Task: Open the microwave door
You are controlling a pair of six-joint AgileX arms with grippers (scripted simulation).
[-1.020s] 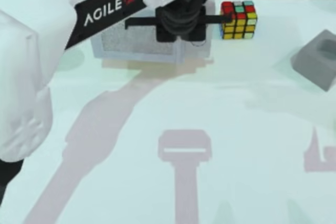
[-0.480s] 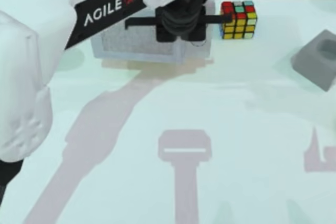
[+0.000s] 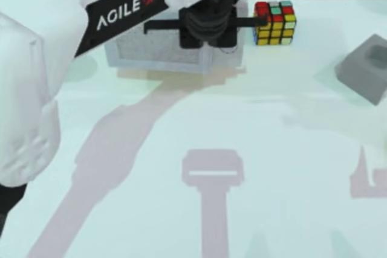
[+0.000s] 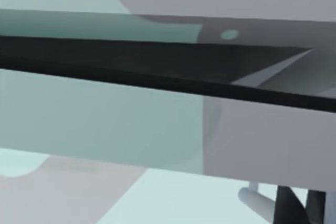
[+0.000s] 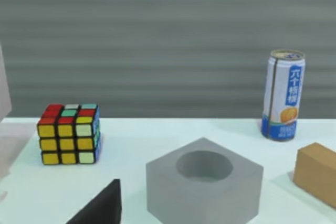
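The microwave (image 3: 175, 46) is sitting at the far side of the bench (image 3: 254, 161), left of centre, its door (image 3: 158, 48) facing the near edge. The left gripper (image 3: 205, 25) is hanging directly over the door's right end, beside the knob panel; whether it is wide or narrow I cannot tell. The door's long axis is running left to right. The left arm is clearly nearer; the right gripper is out of sight.

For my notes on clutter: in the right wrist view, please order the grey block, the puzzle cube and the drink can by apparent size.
1. Grey block, largest, though nearest the camera.
2. Puzzle cube and drink can look alike in size; the can stands farther back, so no ranking between them.
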